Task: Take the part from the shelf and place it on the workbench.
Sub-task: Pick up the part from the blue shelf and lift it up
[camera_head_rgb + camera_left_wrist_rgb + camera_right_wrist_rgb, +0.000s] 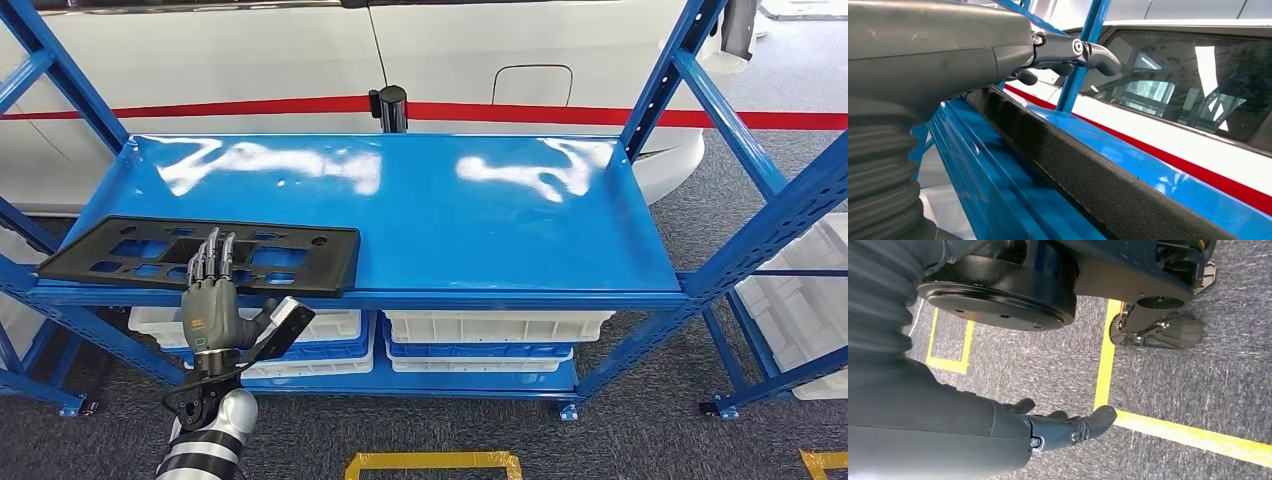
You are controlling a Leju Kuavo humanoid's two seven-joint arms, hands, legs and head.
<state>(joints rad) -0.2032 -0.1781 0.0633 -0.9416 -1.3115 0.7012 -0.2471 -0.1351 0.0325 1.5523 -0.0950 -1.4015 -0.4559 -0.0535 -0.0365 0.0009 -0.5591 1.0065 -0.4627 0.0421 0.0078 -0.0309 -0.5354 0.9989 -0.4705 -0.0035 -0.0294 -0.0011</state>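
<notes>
Currently I see the blue shelf [420, 215] with white bins [495, 328] on its lower level. A black part [290, 247] lies flat at the shelf's front left corner, along the front edge. My left hand [212, 305] reaches over that edge, fingers extended above the part, holding nothing. My right hand [1058, 427] hangs over the grey floor [1198, 390], fingers loosely extended, holding nothing.

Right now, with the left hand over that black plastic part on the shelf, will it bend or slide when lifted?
The black part looks thin, long and full of cutouts, so probably light and slightly flexible. The glossy shelf may let it slide. The left hand sits off-centre, so it might tilt.
</notes>
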